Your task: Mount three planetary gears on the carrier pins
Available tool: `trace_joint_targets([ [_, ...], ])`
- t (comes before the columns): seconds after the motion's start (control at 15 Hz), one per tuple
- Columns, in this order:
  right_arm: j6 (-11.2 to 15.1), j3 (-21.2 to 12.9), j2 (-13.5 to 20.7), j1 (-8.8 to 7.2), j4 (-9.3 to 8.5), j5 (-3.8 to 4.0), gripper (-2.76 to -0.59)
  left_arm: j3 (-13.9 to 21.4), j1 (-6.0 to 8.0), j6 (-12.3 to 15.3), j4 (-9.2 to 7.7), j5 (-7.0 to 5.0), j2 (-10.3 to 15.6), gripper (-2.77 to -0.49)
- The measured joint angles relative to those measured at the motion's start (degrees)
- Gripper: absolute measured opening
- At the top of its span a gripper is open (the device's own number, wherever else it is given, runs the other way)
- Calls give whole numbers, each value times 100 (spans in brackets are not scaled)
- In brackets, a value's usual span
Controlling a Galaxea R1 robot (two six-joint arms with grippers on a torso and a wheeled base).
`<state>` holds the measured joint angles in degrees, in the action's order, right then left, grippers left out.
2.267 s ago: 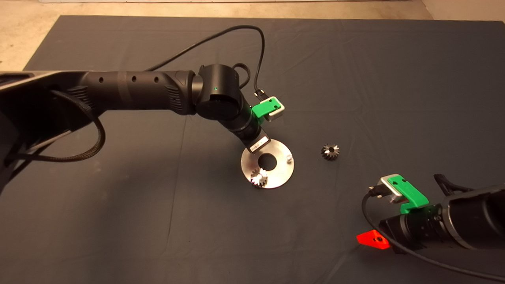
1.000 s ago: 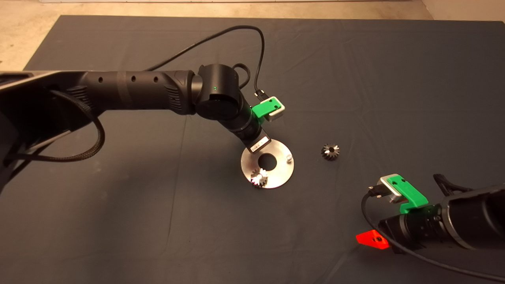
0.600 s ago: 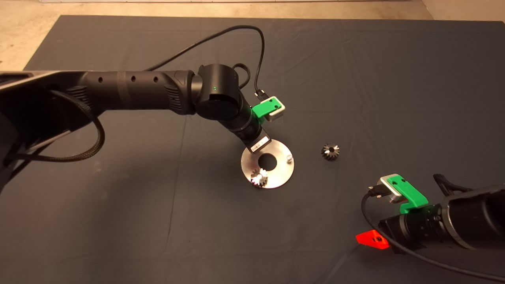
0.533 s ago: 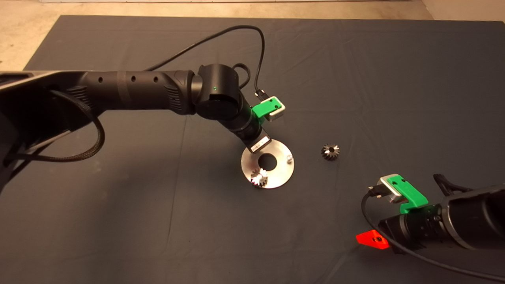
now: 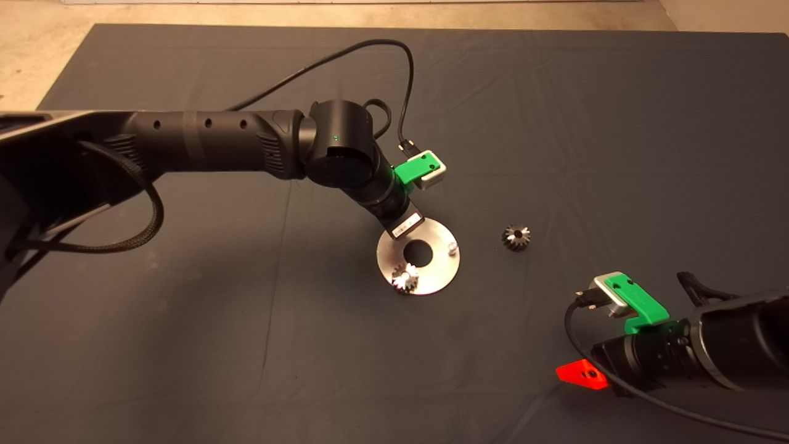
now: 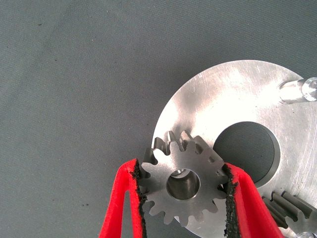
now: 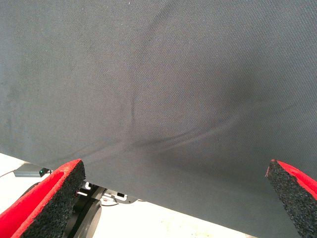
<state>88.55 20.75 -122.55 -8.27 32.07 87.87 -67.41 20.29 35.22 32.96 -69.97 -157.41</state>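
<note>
My left gripper (image 6: 183,174) is shut on a silvery planetary gear (image 6: 184,206), held by its teeth over the rim of the flat silver disc (image 6: 233,99). A silvery surface shows through the gear's centre hole. One bare carrier pin (image 6: 296,90) stands across the disc's central hole. A second silvery gear (image 5: 405,277) sits on the near pin of the disc (image 5: 434,271). The bare pin (image 5: 452,248) is on its right side. A darker gear (image 5: 516,237) lies on the mat to the right of the disc. My right gripper (image 7: 178,198) is parked open at the lower right.
The left arm (image 5: 216,145) reaches in from the left, and its wrist hides the disc's far-left edge. Its cable (image 5: 382,55) loops above. The dark mat (image 5: 616,123) is wrinkled, with bare floor (image 5: 37,55) beyond its far left corner.
</note>
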Motion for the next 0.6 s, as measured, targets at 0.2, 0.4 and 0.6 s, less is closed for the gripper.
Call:
trace_joint_targets([
  [0.2, 0, 0, 0, 0, 0, 0, -61, 0, 0, -1, 0, 0, 1, -263],
  [0.4, 0, 0, 0, 0, 0, 0, -61, 0, 0, -2, 0, 2, 1, -263],
  [0.6, -1, 0, 1, 0, 0, 0, -61, 0, 0, -2, 0, 2, 1, -263],
])
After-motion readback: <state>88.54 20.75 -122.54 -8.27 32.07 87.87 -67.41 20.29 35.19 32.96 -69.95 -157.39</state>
